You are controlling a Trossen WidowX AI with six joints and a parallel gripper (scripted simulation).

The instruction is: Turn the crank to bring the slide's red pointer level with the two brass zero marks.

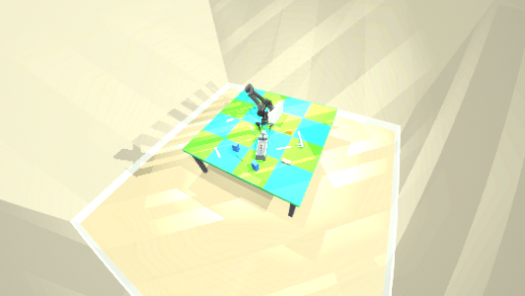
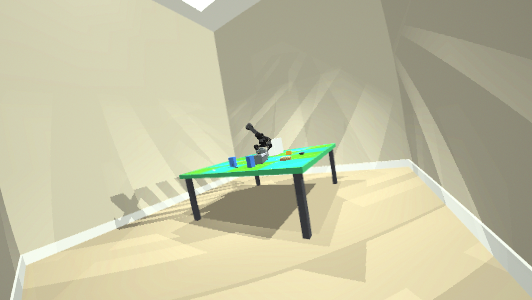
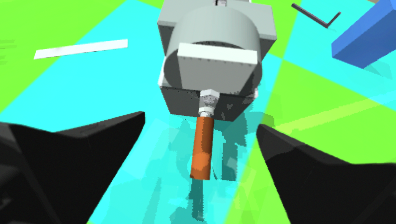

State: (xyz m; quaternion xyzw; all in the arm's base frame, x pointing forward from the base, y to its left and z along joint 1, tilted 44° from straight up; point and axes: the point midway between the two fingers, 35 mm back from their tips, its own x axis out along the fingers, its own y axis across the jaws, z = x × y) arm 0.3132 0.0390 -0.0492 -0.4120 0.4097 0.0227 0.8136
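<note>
The grey machine stands on the checkered table. Its orange crank handle points toward the wrist camera from a metal joint below a pale crank block. My gripper is open, with one black finger on each side of the handle and a wide gap to both. Nothing is between the fingers in contact. A tiny red mark shows on the machine in the top view, but its level against the brass zero marks cannot be read. The wrist view does not show the pointer.
Two blue objects stand near the machine; one blue block shows at the wrist view's upper right, beside a dark hex key. A white strip lies left. A white panel stands beside the arm.
</note>
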